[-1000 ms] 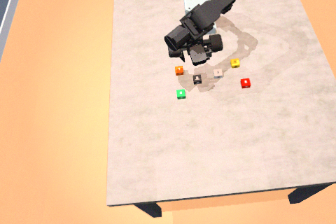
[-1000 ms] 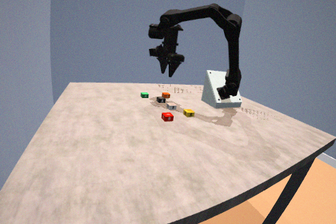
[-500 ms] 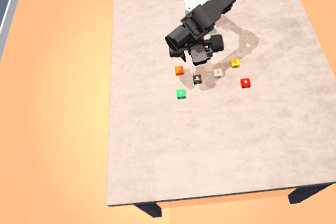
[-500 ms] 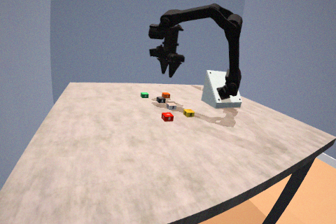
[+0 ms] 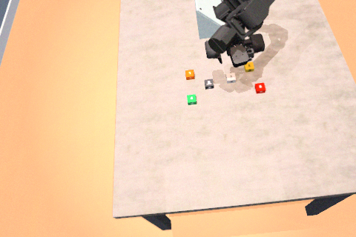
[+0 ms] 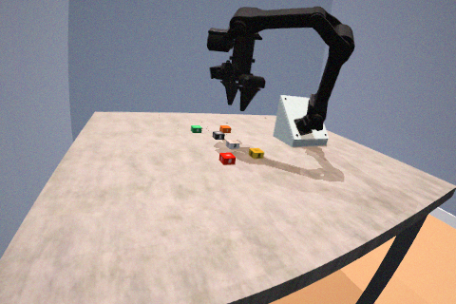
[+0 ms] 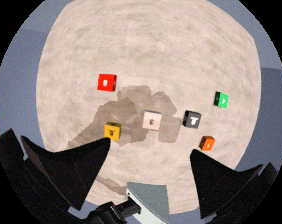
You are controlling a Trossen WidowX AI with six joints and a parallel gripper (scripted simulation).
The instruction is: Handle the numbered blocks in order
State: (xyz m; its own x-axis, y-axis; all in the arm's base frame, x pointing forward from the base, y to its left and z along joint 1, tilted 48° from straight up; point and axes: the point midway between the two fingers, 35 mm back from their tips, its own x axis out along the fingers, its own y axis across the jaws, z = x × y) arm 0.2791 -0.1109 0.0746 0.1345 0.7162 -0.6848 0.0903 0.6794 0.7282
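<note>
Six small blocks lie on the table: an orange block, a dark grey block, a white block, a yellow block, a red block and a green block. Their digits are too small to read. My gripper is open and empty, hanging high above the white and yellow blocks.
The arm's white wedge-shaped base stands at the back of the table, behind the blocks. The blocks sit close together in the far half of the table.
</note>
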